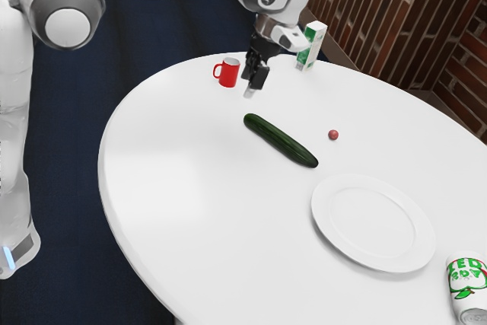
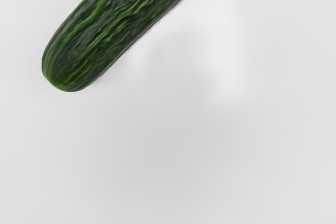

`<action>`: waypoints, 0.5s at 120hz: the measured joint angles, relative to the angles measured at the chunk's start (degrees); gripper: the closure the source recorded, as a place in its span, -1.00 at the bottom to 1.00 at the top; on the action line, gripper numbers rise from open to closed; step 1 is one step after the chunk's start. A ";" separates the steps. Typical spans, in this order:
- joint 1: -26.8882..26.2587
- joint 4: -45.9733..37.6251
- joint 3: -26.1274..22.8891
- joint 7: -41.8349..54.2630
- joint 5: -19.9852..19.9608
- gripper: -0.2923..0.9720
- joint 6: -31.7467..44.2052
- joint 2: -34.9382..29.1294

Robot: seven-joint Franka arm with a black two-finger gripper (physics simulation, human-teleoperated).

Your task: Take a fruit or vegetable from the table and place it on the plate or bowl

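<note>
The hand (image 1: 253, 87) is hovering released near one end of the cucumber (image 1: 279, 140). The plate (image 1: 373, 222) is sitting beyond its other end.

Bare tabletop (image 1: 190, 188) surrounds the cucumber (image 1: 280, 140); red mug (image 1: 227, 72) stands apart.

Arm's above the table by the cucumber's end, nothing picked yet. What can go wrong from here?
The black gripper hangs near one end of the long dark green cucumber, not its middle: grasped there, it may tilt or slip. The red mug stands close to the gripper; a sideways move might knock it. The flat white plate has a low rim, so the round cucumber might roll off.
</note>
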 joint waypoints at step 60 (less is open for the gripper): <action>0.59 -0.25 -1.04 10.22 -0.83 -0.54 9.82 2.03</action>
